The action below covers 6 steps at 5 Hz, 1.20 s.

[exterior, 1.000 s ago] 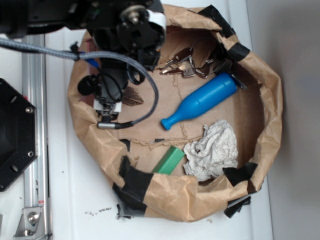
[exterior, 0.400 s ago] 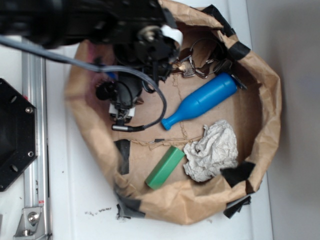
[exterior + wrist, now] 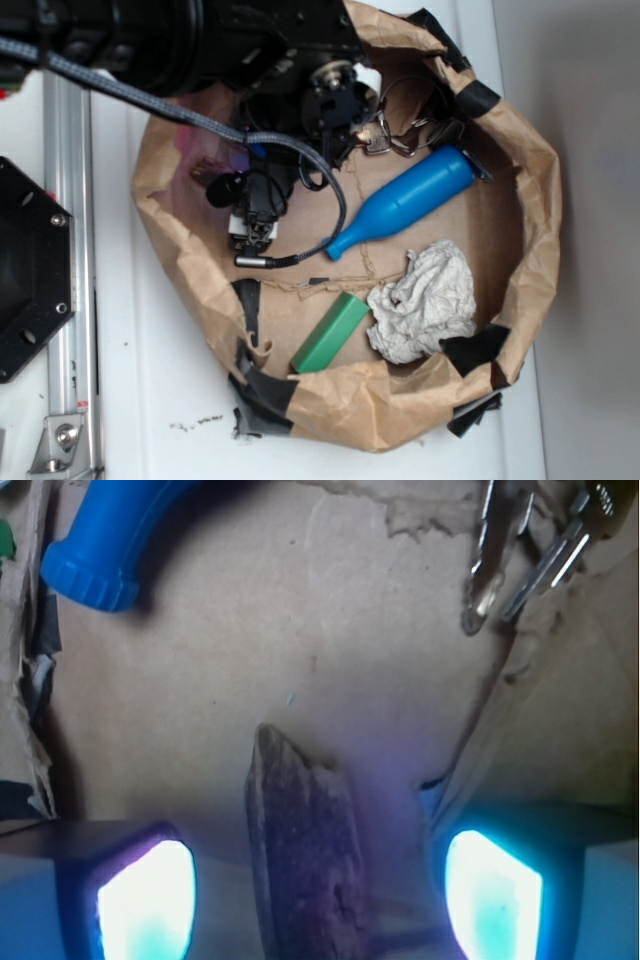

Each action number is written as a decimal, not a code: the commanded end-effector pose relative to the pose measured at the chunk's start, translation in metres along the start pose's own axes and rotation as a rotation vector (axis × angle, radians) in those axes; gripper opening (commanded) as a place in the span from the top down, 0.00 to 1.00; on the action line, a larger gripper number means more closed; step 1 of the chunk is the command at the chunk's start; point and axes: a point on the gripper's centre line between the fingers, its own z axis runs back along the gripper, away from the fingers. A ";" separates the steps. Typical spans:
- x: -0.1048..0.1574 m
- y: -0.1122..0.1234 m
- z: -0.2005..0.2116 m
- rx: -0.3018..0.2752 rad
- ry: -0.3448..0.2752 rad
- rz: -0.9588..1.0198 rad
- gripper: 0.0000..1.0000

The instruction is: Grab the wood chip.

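Paper bag (image 3: 520, 180): a crumpled brown bag with black tape patches, rolled open on the white table (image 3: 150, 400); its cardboard-coloured floor carries everything else.
Robot arm (image 3: 200, 40): black, reaching in from the upper left of the exterior view, a braided cable looping below it; it covers the bag's upper-left part.
Blue bottle (image 3: 405, 200): lies on its side near the middle of the bag, neck toward the lower left; in the wrist view its end shows at the top left (image 3: 110, 540).
Crumpled paper (image 3: 425, 300): a grey-white wad to the lower right of the bottle.
Green block (image 3: 330, 333): lies aslant near the bag's lower wall, just left of the wad.
Keys (image 3: 530, 550): a metal bunch at the top right of the wrist view, well apart from the wood.
Gripper (image 3: 320, 880): two glowing pads, one low on the left (image 3: 150, 900) and one low on the right, stand wide apart and clamp nothing.
Wood chip (image 3: 305, 860): dark, rough sliver on the bag floor, between the pads and a little nearer the left one, touching neither as far as can be seen.
Chip's long axis: runs along the gap between the pads, crosswise to their closing line, the narrower tip pointing away from the camera toward the bag's middle.
Chip in the exterior view: hidden beneath the arm.
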 end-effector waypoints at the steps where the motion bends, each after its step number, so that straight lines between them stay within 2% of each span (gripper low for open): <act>1: 0.005 -0.012 0.011 0.047 -0.053 -0.026 0.00; 4: 0.011 -0.012 -0.027 0.046 0.017 -0.034 0.00; 5: 0.011 -0.013 -0.025 0.044 -0.005 -0.030 1.00; 6: 0.009 -0.014 -0.023 0.054 -0.012 -0.032 1.00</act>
